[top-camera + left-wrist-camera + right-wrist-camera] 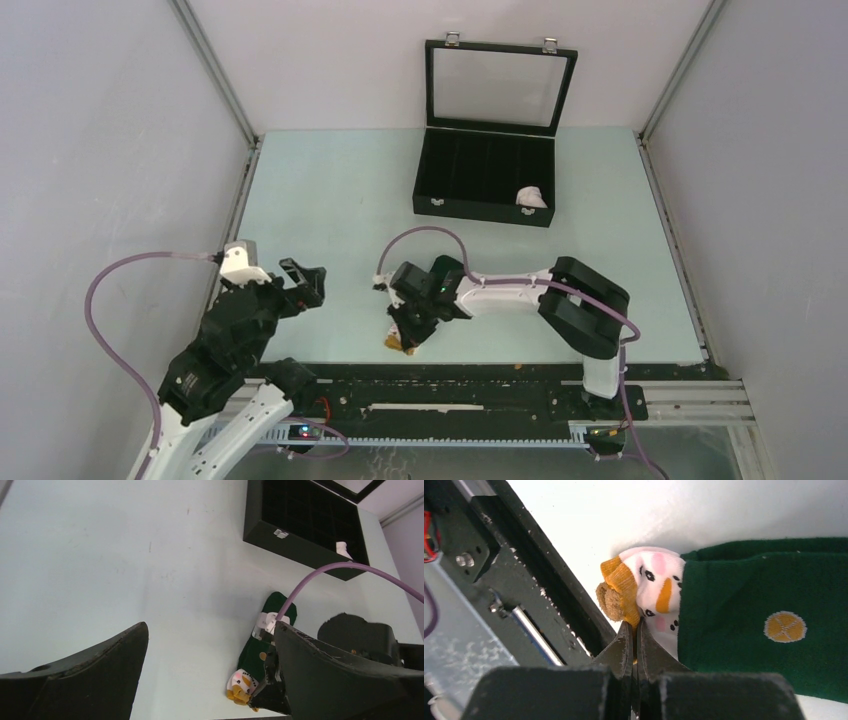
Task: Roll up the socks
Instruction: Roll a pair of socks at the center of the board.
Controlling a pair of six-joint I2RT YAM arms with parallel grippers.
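While the left tool gapes, the right tool pinches the green sock by its white-orange end.

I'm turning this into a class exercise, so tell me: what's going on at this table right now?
The right hand is shut on the orange-and-white end of the dark green sock, which lies flat near the front edge of the table, not yet rolled. The left hand is open off to the left, holding nothing. A white bundle, possibly the other sock, sits in the open black case at the back.
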